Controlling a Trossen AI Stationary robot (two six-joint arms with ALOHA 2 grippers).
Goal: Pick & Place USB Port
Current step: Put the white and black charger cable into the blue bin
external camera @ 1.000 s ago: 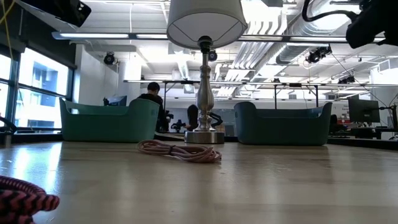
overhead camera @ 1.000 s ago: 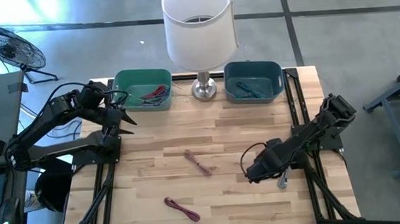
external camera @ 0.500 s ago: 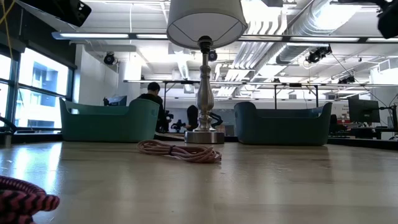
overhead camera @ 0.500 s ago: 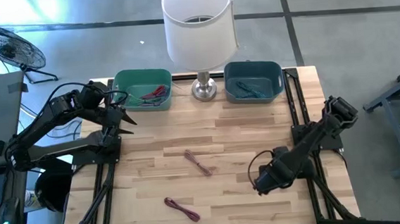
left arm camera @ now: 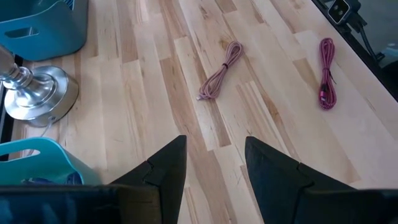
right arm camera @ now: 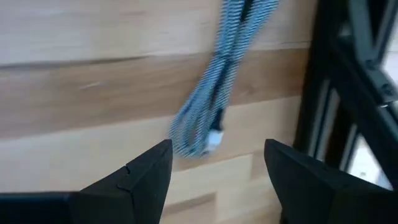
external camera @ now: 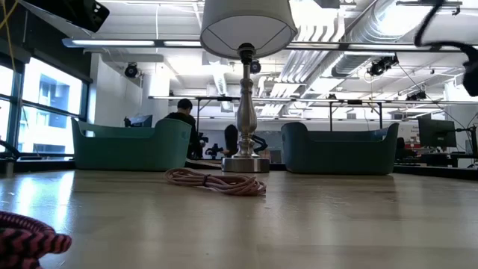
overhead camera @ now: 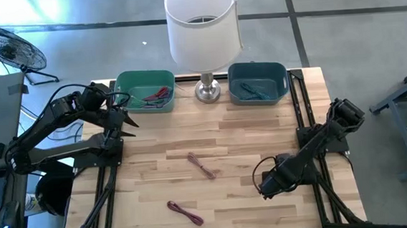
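Observation:
Three coiled USB cables lie flat on the wooden table: a pink one [overhead camera: 201, 164] [left arm camera: 217, 71] near the middle, a magenta one [overhead camera: 184, 212] [left arm camera: 326, 73] toward the near edge, and a blue-and-white striped one [right arm camera: 221, 81] by the right edge. In the high view my right arm hides the striped cable. My right gripper [overhead camera: 267, 188] [right arm camera: 217, 146] hovers open just above it, touching nothing. My left gripper [overhead camera: 130, 121] [left arm camera: 214, 142] waits open over the far left of the table, beside the green bin [overhead camera: 144, 90].
A second, blue bin [overhead camera: 257, 81] stands at the far edge and holds cables, as does the green bin. A lamp [overhead camera: 203, 28] stands between them on a metal base [left arm camera: 34, 93]. The black frame rail [right arm camera: 348, 93] runs along the right edge. Bare wood lies around the pink cable.
My right gripper has moved toward the table's near edge and slightly right, and now stands over the striped cable, so the arm covers that cable in the high view. The cables themselves have stayed where they were.

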